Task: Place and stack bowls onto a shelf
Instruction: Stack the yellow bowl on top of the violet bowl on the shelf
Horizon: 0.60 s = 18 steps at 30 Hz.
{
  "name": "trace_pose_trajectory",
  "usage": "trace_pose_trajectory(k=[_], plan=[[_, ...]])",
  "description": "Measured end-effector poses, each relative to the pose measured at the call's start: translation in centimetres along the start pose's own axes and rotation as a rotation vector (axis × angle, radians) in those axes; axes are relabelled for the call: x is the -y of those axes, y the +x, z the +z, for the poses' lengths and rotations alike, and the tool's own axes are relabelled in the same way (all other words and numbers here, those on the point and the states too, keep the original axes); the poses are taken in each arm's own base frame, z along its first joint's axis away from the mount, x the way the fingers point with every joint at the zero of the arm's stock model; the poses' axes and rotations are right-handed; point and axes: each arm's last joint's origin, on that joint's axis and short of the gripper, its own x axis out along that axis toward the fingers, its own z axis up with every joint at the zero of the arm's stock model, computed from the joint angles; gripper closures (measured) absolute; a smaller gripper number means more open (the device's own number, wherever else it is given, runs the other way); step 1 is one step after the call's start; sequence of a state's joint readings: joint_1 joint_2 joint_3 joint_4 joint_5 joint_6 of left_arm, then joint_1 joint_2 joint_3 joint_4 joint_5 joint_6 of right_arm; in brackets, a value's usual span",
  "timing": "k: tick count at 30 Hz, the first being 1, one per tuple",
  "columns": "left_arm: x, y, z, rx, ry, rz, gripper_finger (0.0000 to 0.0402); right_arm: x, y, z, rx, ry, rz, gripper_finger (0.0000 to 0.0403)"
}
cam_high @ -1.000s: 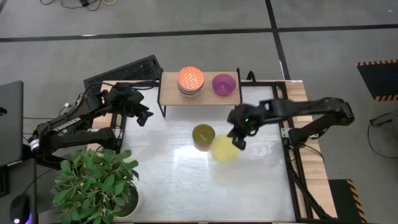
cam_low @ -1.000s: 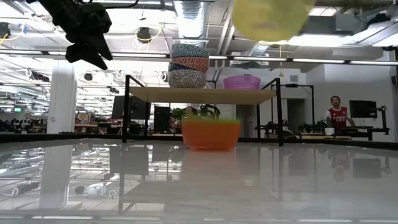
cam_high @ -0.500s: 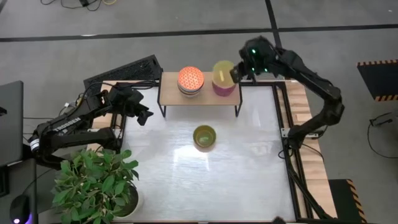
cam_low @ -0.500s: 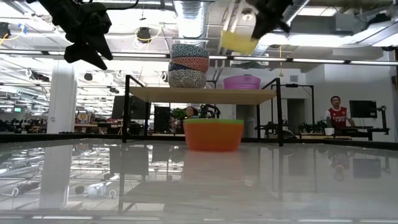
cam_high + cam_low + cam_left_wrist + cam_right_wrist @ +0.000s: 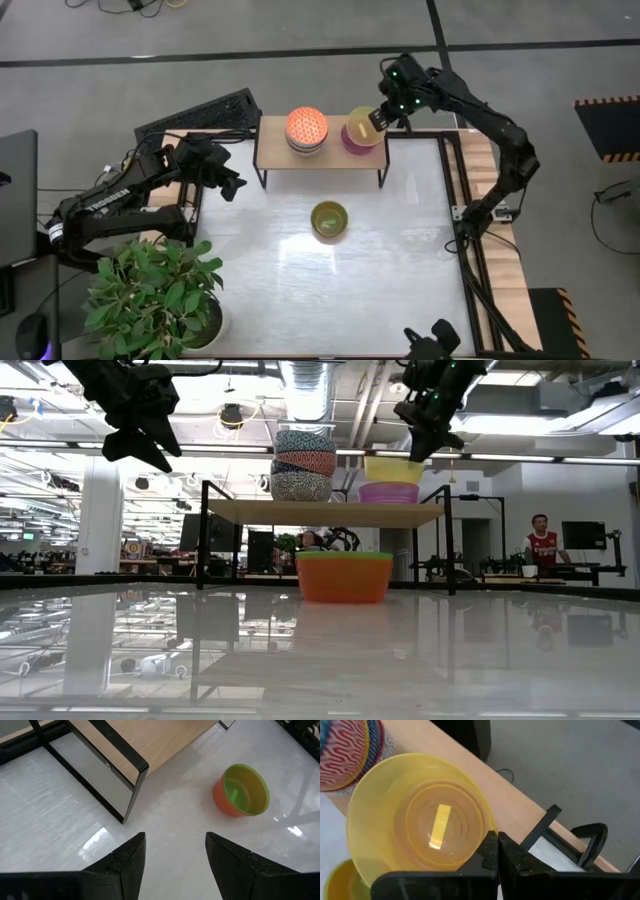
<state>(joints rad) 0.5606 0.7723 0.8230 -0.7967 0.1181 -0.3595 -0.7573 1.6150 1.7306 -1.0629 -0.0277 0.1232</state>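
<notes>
A yellow bowl [image 5: 360, 124] [image 5: 420, 827] is in my right gripper [image 5: 377, 118] [image 5: 496, 840], over the purple bowl [image 5: 388, 493] on the right part of the shelf [image 5: 275, 155]. In the low view the yellow bowl [image 5: 393, 468] stands level with its base at the purple bowl's rim. Whether it rests there, I cannot tell. A stack of patterned bowls [image 5: 307, 130] [image 5: 304, 465] stands mid-shelf. An orange bowl with an olive-green inside [image 5: 328, 220] [image 5: 242, 790] sits on the table. My left gripper [image 5: 235, 188] [image 5: 175, 837] is open, raised left of the shelf. My right gripper is shut on the yellow bowl's rim [image 5: 489, 825], on the side toward the table's right edge [image 5: 420, 458]. The fingers come from above, slanting in from the right. The bowl stays upright and level, its base in the mouth of the purple bowl.
The shelf's black legs [image 5: 125, 785] stand on the white table [image 5: 400, 280]. A potted plant [image 5: 150, 295] fills the near left corner. A person [image 5: 541, 540] stands far off in the room behind.
My right gripper carried the yellow bowl from above the table's middle, up and toward the far edge to the shelf, then down onto the purple bowl. The bowl was tilted on the way and is level now.
</notes>
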Motion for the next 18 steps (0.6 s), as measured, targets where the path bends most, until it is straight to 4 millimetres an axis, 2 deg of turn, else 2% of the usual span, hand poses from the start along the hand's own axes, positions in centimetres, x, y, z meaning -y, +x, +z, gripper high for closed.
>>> trace_pose_trajectory(k=[4,9,14,18], plan=[[0.0,0.0,0.0,0.0,0.0,0.0,0.0211,0.0,-0.3,0.0,0.007,-0.004,0.003,0.0386],[0.0,0.0,0.0,0.0,0.009,0.001,0.0211,0.0,0.5,0.0,-0.019,-0.014,0.036,0.0384],[0.0,0.0,0.0,0.0,0.014,0.001,0.0211,0.0,2.1,0.1,-0.062,-0.02,0.036,0.0351],[0.0,0.0,0.0,-0.001,0.015,-0.004,0.0211,0.0,2.4,0.2,-0.063,-0.023,0.036,0.0334]])
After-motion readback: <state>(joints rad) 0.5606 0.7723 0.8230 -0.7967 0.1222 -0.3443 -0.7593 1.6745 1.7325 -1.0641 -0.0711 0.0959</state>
